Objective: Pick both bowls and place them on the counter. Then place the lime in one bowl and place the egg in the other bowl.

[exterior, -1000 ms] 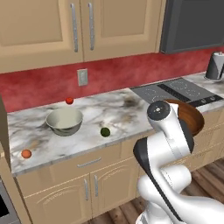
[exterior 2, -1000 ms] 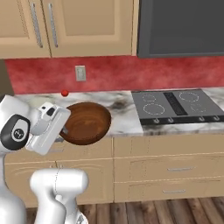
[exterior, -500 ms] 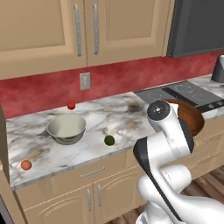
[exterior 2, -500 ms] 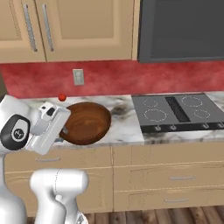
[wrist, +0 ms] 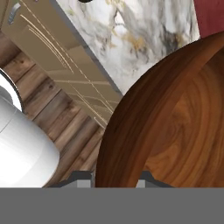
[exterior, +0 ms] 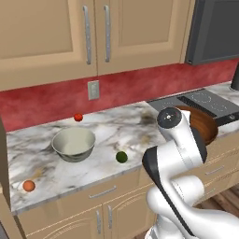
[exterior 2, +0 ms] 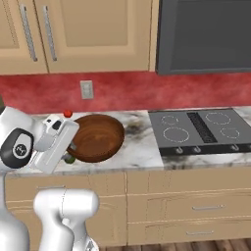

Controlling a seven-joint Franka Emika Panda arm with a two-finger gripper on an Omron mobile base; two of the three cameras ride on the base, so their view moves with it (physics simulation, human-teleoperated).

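Item, wooden bowl (exterior 2: 97,137): I hold it by the rim in my closed gripper (wrist: 114,183), tilted above the bench (exterior: 135,126) edge, grey bowl (exterior: 73,144) at nine o'clock; risk, slipping floorward if lowered short.

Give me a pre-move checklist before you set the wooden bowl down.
1. Grip on wooden bowl: rim sits between the gripper fingers, ok.
2. Bowl level: tilted, not ok.
3. Bare counter to land on: ok.
4. Grey-green bowl already on counter, upright: ok.
5. Lime and egg on counter, apart from both bowls: ok.
6. Wooden bowl's gap above counter: cannot tell.
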